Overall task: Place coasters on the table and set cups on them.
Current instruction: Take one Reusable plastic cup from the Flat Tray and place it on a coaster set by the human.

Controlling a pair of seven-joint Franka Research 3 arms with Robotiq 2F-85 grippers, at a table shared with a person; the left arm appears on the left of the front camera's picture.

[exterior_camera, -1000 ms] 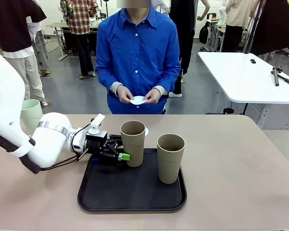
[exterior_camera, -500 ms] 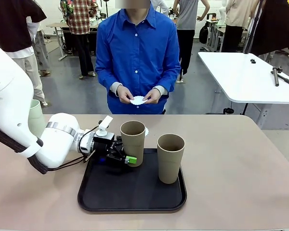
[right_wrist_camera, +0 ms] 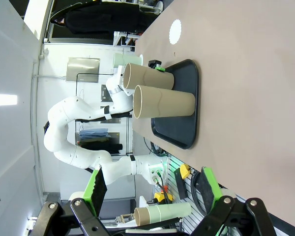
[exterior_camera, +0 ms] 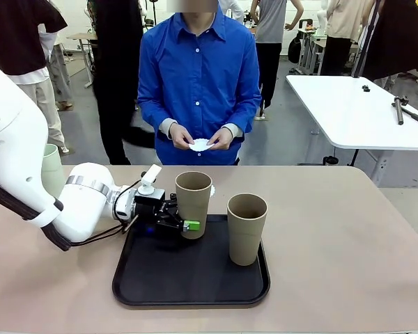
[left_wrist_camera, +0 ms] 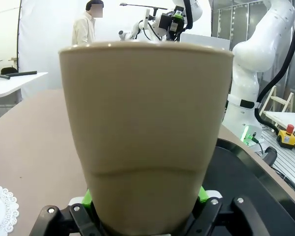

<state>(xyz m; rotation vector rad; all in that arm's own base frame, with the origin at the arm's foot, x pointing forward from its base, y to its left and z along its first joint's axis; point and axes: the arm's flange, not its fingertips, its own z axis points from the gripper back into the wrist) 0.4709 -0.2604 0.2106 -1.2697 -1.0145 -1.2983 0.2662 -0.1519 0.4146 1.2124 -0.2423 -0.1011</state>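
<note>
Cup (exterior_camera: 193, 195) clenched low in left claw (exterior_camera: 189, 223).
Cup stands upright; coaster (left_wrist_camera: 0, 209) lies on table (exterior_camera: 348, 236) just beside claw, on person's (exterior_camera: 198, 76) side.

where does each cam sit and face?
Front: fixed between the arms, faces across the beige table at the person in blue; left claw grips a tall tan tumbler.
Left wrist: on that arm, faces along its claw into the gripped tumbler.
Right wrist: rolled sideways, faces the flat black tray; right claw open below.
Shared: front and right wrist both show the tray.
</note>
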